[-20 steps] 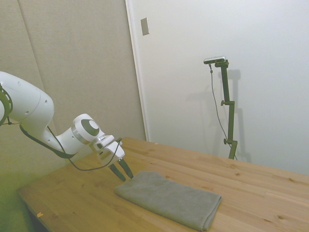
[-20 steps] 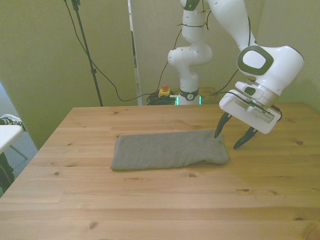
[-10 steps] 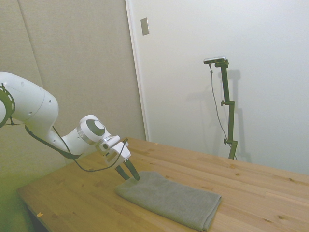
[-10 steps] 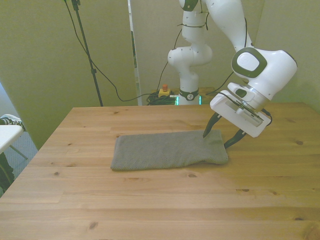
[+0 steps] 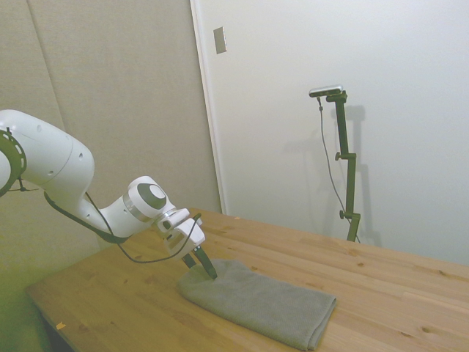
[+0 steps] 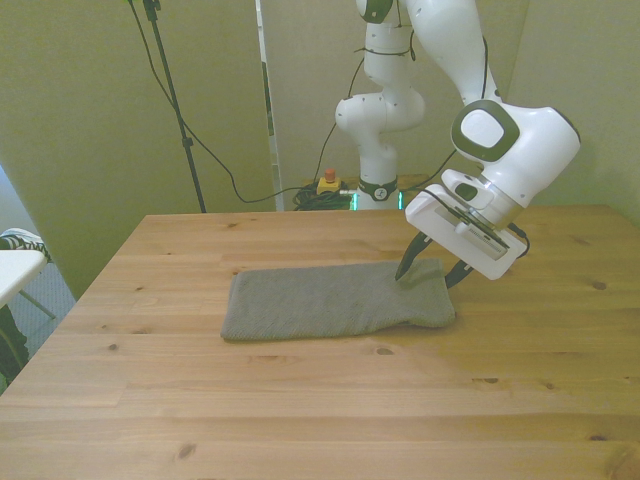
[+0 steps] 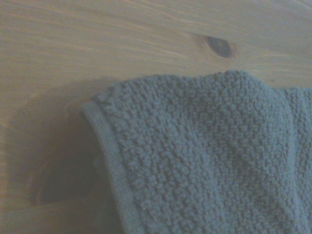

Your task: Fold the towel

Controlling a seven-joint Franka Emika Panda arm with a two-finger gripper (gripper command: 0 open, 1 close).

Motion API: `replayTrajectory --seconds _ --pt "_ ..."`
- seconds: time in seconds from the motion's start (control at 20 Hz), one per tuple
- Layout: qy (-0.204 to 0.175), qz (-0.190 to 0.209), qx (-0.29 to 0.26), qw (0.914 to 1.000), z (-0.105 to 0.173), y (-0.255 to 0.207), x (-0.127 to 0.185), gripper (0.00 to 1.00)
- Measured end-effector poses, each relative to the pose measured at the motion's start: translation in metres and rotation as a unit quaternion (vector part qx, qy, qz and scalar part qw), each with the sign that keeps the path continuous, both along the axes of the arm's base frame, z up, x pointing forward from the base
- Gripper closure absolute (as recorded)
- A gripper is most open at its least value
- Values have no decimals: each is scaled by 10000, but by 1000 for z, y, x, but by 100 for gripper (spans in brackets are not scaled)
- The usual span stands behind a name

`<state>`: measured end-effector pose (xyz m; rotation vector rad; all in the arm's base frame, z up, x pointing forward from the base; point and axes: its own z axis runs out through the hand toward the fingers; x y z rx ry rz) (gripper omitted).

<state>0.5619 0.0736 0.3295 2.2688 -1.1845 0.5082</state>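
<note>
The grey-brown towel [image 6: 330, 300] lies flat on the wooden table [image 6: 300, 400], its length running across the front view. My gripper [image 6: 427, 280] is down at the towel's end on the front view's right, at its far corner. It is open: one dark finger [image 6: 403, 270] rests on the cloth and the other stands just past the end. In the side view the gripper [image 5: 205, 270] is tilted down onto the towel's [image 5: 264, 304] left end. The wrist view shows the towel's hemmed corner [image 7: 204, 156] close up on the wood [image 7: 97, 44].
The robot's base [image 6: 378, 130] stands behind the table's far edge, with a small yellow box with a red button [image 6: 327, 183] beside it. A white object [image 6: 15, 265] sits off the table at the front view's left.
My gripper has moved toward the front view's left, from beside the towel's end onto its corner. The fingers have stayed apart. The towel's end has shifted slightly.
</note>
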Motion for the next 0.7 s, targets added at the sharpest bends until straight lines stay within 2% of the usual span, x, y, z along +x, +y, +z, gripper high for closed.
replayTrajectory --seconds 0.45,0.7 --pt "71 26 6 10000 -7 -1 -2 100" --pt "-4 36 29 10000 -1 0 1 100"
